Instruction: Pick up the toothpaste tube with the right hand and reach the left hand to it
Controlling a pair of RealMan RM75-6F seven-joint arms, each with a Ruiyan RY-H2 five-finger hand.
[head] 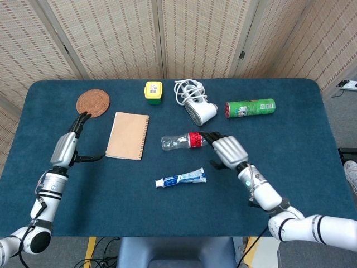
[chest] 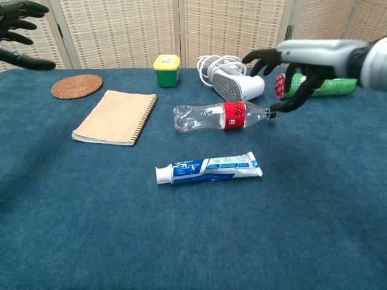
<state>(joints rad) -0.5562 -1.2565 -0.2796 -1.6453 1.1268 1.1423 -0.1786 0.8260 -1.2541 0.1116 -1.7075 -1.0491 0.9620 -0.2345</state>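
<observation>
Fingers spread and holding nothing, your right hand [head: 226, 151] hangs above the table [head: 290, 145], up and to the right of the toothpaste tube [head: 181, 178], which lies flat on the cloth just below the plastic bottle [head: 188, 140]. Bring that hand down over the tube's middle, close across its narrow width, and keep clear of the bottle behind it. Your left hand [head: 68, 146] is also spread and bare, well apart near the table's left edge; I'd hold it there until the tube is lifted. Count: one tube, one bottle, one notebook [head: 128, 135], one round coaster [head: 92, 103], one yellow-lidded box [head: 153, 91], one white corded device [head: 195, 105], one green can [head: 250, 108].
</observation>
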